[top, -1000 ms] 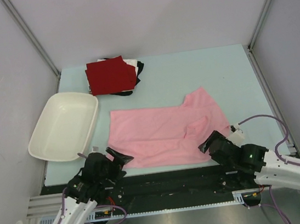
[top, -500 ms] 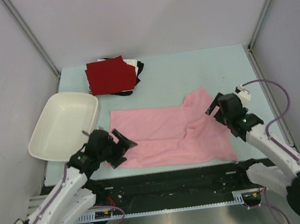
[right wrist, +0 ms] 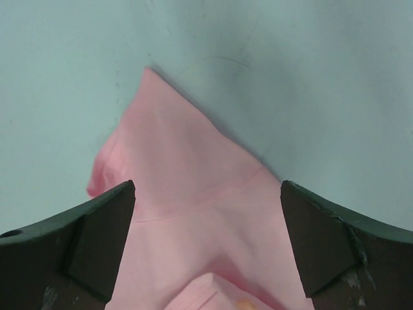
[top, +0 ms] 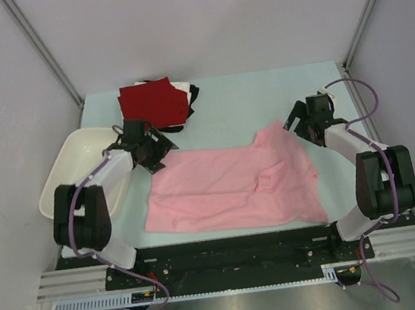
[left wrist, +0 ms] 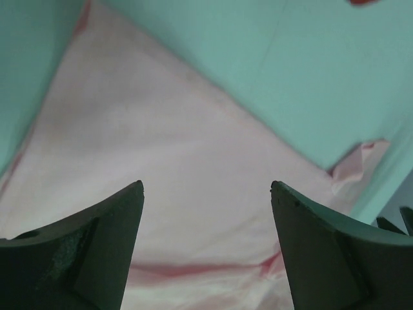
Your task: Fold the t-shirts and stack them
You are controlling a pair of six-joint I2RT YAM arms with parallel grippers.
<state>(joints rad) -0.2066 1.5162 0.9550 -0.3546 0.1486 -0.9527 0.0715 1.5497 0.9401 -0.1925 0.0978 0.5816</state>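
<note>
The light pink t-shirt [top: 231,186] lies spread on the teal table, partly folded, with a wrinkled sleeve at its far right. My left gripper [top: 158,149] is open and empty over the shirt's far left corner; pink cloth [left wrist: 161,142] shows between its fingers [left wrist: 97,239]. My right gripper [top: 296,123] is open and empty over the far right corner, above the pink cloth [right wrist: 168,148]. The stack of folded shirts sits at the back left: dark red [top: 152,105] on top, with white [top: 182,88] and black [top: 193,94] edges showing beneath.
A white plastic tub [top: 73,180] stands at the left edge, partly behind my left arm. Grey walls and metal posts close in the table on three sides. The black rail with both arm bases runs along the near edge.
Both arms have swung from the shirt's near edge out to its far corners. The pink shirt still lies in about the same place.
</note>
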